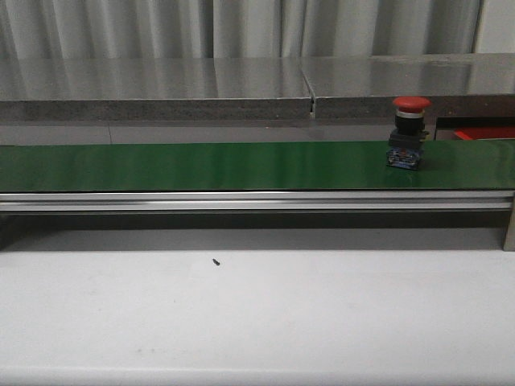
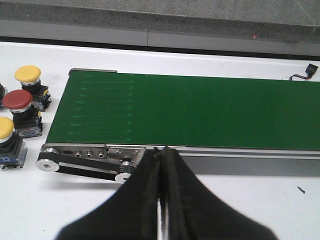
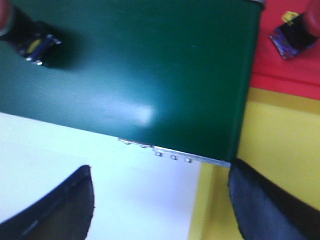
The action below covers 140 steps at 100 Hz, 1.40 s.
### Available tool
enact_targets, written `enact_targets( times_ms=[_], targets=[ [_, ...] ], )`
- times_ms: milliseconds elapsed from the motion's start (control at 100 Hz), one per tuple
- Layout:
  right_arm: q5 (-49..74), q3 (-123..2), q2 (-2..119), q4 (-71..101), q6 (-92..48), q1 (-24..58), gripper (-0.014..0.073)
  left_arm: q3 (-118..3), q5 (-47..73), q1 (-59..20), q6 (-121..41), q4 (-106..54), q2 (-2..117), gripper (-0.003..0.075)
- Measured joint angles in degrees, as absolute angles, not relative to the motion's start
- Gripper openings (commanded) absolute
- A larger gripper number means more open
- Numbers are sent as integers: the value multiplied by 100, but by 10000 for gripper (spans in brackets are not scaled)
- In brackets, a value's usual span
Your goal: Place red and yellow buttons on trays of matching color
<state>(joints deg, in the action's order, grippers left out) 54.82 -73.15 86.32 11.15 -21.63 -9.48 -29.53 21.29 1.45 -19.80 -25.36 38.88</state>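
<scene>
Standing upright on the green conveyor belt, toward its right end in the front view, is a red button: domed red mushroom cap, black collar under it, blue contact block at the base. The right wrist view catches the same button blurred at the frame corner, black body with blue base visible, cap mostly cut off.

Past the belt's end, right wrist view shows a red tray with another button's blue-and-black base lying on it, cap colour unclear. Yellow tray sits just beside the red one.

Left wrist view: three more buttons stand on the white table beside the belt's other end, two yellow-capped and one red-capped between them, all upright on black-and-blue bases, close together.

Left fingers pressed together, nothing between them, over the table in front of the belt's roller end. Right fingers spread wide, holding nothing, over the table edge near the belt corner and yellow tray.

A small dark speck lies on the table in the front view.
</scene>
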Motion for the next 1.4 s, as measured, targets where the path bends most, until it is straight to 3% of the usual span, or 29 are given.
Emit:
enact_targets(
  times_ms=[290,640,830,1050,1400],
  targets=[
    [4922,-7351,8957,1135,-2243,-146,561,-2953,2129,145,-1980,-2536,3888,-19],
    [4817,-8045,9973,1140,-2278,-25,556,-2953,2129,145,-1980,-2536,3888,-19],
    [4784,-8456,10427,1140,-2278,-25,440,-2953,2129,145,-1980,-2536,3888,-19],
    [4849,-8577,10609,1128,-2278,-25,179,-2953,2129,145,-1980,-2536,3888,-19],
    [5570,-9654,10619,1147,-2137,-458,172,-2953,2129,145,-1980,-2536,3888,-19]
  ],
)
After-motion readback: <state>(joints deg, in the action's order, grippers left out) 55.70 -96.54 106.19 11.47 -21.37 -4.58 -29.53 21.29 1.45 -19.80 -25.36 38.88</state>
